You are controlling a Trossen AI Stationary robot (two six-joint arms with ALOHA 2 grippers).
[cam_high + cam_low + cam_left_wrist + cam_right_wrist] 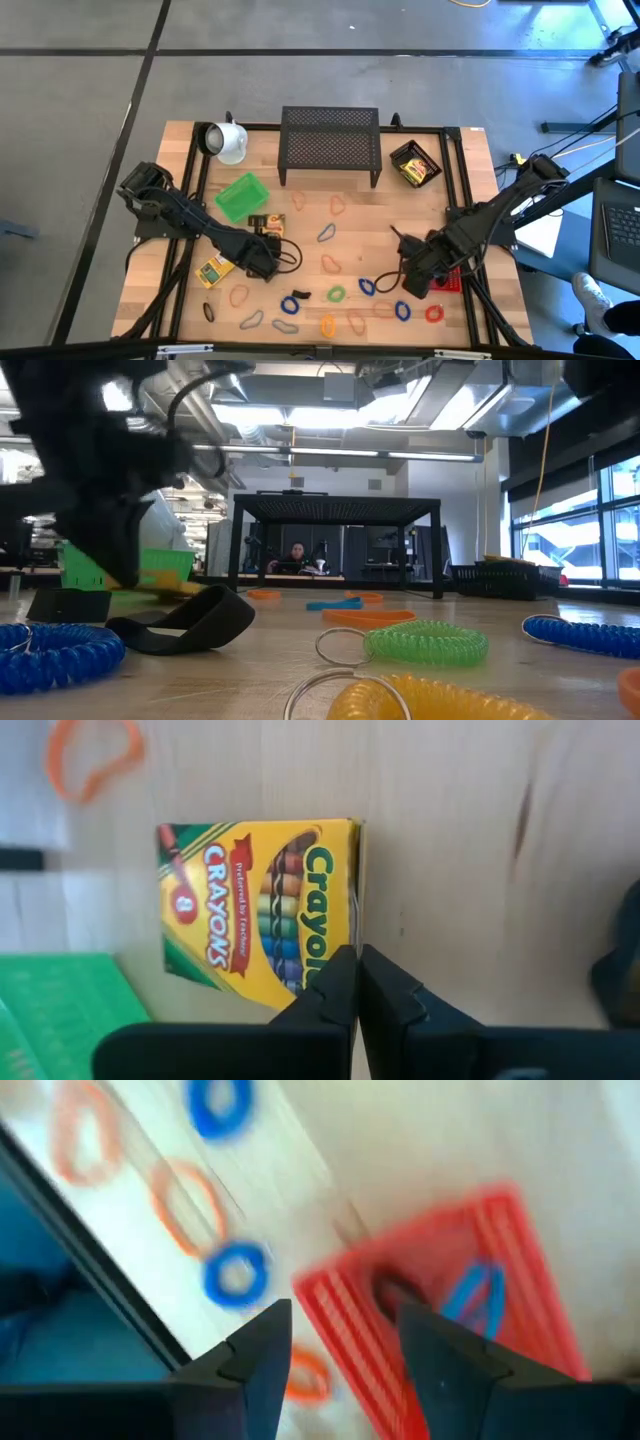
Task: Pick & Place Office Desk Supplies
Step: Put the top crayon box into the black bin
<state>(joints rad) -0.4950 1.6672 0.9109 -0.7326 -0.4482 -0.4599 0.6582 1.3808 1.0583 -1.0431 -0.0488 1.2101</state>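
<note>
From above, we see the left gripper low over the table's centre-left, at a crayon box lying flat just at its 12 o'clock; a second yellow box sits at its 9 o'clock, and coiled loops scatter toward 4 o'clock. The green basket at 11 o'clock shows nothing inside that we can make out; the black tray beside the mesh shelf holds another yellow box. The right gripper hovers over a red basket. From table height, the loops look springy and light, a yellow one nearest; we judge they will flex and slide, so hooking a finger through the coil suits them. In the left wrist view, the fingers are pressed together, apparently nipping the box's thin cardboard edge; the box is light and stiff but crushable. In the right wrist view, the jaws stand apart over the red basket, where a blue loop lies.
</note>
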